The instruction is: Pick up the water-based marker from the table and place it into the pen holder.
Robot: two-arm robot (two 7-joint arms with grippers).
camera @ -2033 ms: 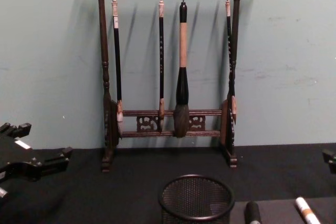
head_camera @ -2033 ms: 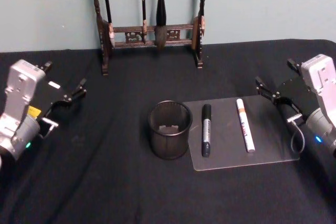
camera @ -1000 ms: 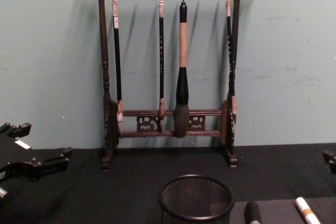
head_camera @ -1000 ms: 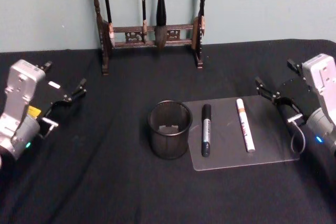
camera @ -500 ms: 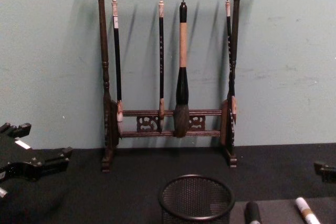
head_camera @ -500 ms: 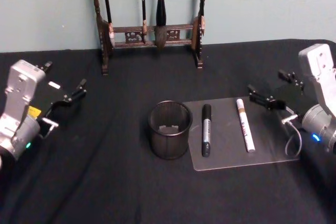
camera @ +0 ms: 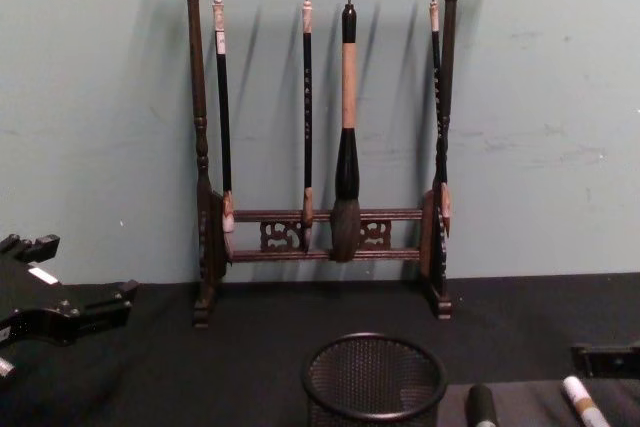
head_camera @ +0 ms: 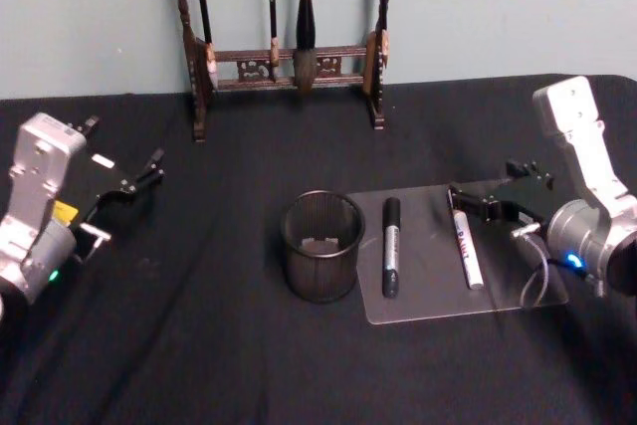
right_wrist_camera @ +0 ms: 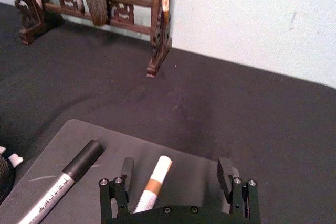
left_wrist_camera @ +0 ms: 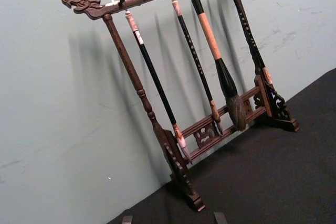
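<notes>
The water-based marker (head_camera: pixel 465 238), the white one with a tan band, lies flat on a grey mat (head_camera: pixel 428 286) on the table (head_camera: pixel 199 345), and its far end sits right under your right gripper (head_camera: pixel 482 178). In the right wrist view you see that gripper (right_wrist_camera: pixel 176 165) spread wide, with one finger on either side of the marker's tip (right_wrist_camera: pixel 155 184) and bare mat (right_wrist_camera: pixel 79 135) between finger and marker on both sides. It holds nothing, and you cannot tell from these views how high the fingers are above the mat. Just beyond the inner finger, on the side away from the gripper's arm, a black-capped silver marker (head_camera: pixel 391 246) lies roughly parallel to the white one on the same mat, near it but apart. Past that marker again, just off the mat's edge, stands the pen holder (head_camera: pixel 320 246), upright, with something small and pale at its bottom. Nothing stands between the gripper and the holder except the black-capped marker lying flat. Ahead of the gripper, against the wall, is the wooden brush rack (head_camera: pixel 284 57) hung with brushes, well apart from the mat. Your left gripper (head_camera: pixel 125 141) hangs far across the table on the holder's other side, fingers parted and empty, well clear of everything.
</notes>
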